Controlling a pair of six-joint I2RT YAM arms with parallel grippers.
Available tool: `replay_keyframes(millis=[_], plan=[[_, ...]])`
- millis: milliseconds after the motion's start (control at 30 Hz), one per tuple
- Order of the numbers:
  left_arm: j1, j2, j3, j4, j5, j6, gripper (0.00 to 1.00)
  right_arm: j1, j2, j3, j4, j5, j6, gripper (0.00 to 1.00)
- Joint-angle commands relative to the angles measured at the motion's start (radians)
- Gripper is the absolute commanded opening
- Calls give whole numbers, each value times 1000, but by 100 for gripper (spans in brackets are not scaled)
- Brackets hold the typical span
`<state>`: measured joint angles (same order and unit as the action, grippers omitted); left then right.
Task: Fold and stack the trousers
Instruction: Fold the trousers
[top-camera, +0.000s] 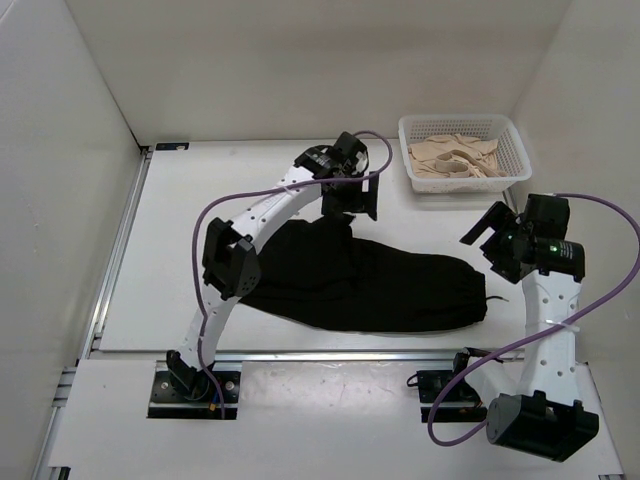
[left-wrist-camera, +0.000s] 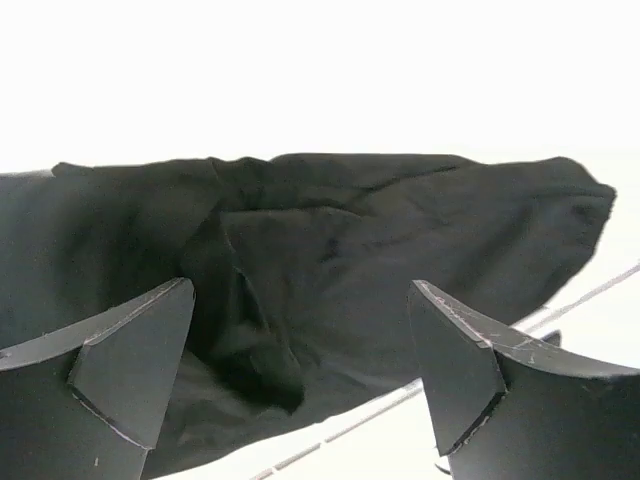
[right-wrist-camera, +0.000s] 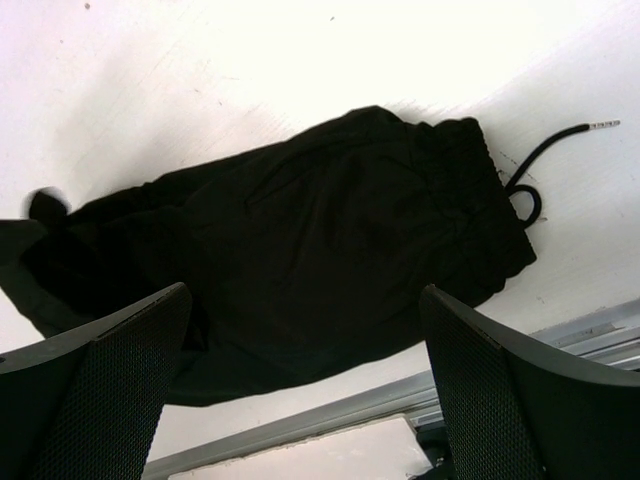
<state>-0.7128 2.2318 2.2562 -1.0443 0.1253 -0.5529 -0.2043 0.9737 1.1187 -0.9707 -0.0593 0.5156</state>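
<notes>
**Top view.** I count one pair of trousers (top-camera: 370, 285), black and wrinkled. It lies flat on the white bench (top-camera: 230, 180) near the front edge, between the two arms. Its long side runs left to right and it is bunched at the left end. The left claw (top-camera: 350, 208) hangs over the far edge of the trousers, toward their left half. I cannot tell from here whether it touches the cloth. The right claw (top-camera: 488, 243) is just beside the right end of the trousers, off the cloth. I count one white basket (top-camera: 470, 186) at the far right corner, well apart from the trousers. It holds beige cloth (top-camera: 455, 160).

**Left wrist view.** The left claw (left-wrist-camera: 300, 380) is released. Its two fingers (left-wrist-camera: 130, 370) stand wide apart with nothing between them. The trousers (left-wrist-camera: 350, 240) fill the field beyond the fingertips, with a deep fold near the left finger.

**Right wrist view.** The right claw (right-wrist-camera: 305, 390) is released, its jaws wide apart and gripping nothing. The trousers (right-wrist-camera: 320, 250) lie beyond the fingertips, with the gathered waistband at the right. One black drawstring (right-wrist-camera: 540, 165) with a metal tip trails from the waistband onto the bare bench.
</notes>
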Motion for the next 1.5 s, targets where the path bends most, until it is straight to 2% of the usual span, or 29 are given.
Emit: replay_keyframes(millis=[0, 133, 300, 333, 367, 433, 500, 533, 600, 667, 700, 733, 767, 800, 1000, 1133, 1233, 1267, 1300, 1400, 1433, 1467], plan=[[-25, -27, 95, -94, -5, 36, 100, 3, -23, -13, -3, 4, -17, 100], [-25, -177, 22, -82, -107, 36, 100, 3, -23, -22, -3, 4, -8, 100], [-34, -390, -231, -82, -250, -2, 98, 3, -13, -22, 18, -5, -8, 100], [-34, -417, -274, -82, -259, -2, 93, 3, -4, -33, 18, -5, 1, 100], [-43, -455, -346, -70, -248, -18, 78, 3, -4, -42, 32, -5, 1, 100], [-66, -486, -406, -51, -221, -18, 62, 3, 8, -42, 42, -17, 1, 100], [-115, -500, -474, -39, -230, -45, 41, 3, 19, -51, 43, -27, 1, 100], [-132, -500, -492, -28, -230, -45, 23, 3, 19, -51, 52, -27, 10, 100], [-175, -463, -512, -28, -230, -68, 16, 3, 19, -51, 61, -27, 11, 100], [-207, -428, -512, -28, -246, -81, 34, 3, 19, -42, 61, -16, 1, 100], [-236, -407, -500, -28, -256, -94, 49, 3, 19, -42, 61, -16, 1, 100], [-249, -367, -491, -19, -265, -107, 76, 3, 19, -42, 61, -16, 1, 100], [-260, -345, -482, -19, -279, -107, 91, 3, 19, -42, 61, -16, 1, 100], [-279, -322, -453, -28, -315, -117, 100, 3, 19, -42, 61, -16, 1, 100], [-303, -150, -356, -94, -441, -150, 100, 13, 10, -42, 43, -16, 1, 100], [-303, -100, -366, -94, -470, -150, 88, 13, 0, -42, 43, -16, -8, 100], [-303, -99, -379, -103, -498, -171, 71, 13, 0, -51, 43, -16, -8, 100], [-303, -109, -379, -103, -498, -171, 64, 13, 0, -51, 43, -16, -8, 100], [-303, -109, -388, -103, -509, -183, 48, 13, 0, -51, 43, -16, -8, 100], [-303, -156, -388, -117, -542, -203, 23, 13, 0, -60, 43, -25, -8, 100], [-303, -165, -388, -147, -553, -212, 10, 13, 0, -60, 43, -25, -8, 100], [-303, -166, -388, -158, -562, -222, 10, 13, 0, -60, 43, -25, -8, 100]])
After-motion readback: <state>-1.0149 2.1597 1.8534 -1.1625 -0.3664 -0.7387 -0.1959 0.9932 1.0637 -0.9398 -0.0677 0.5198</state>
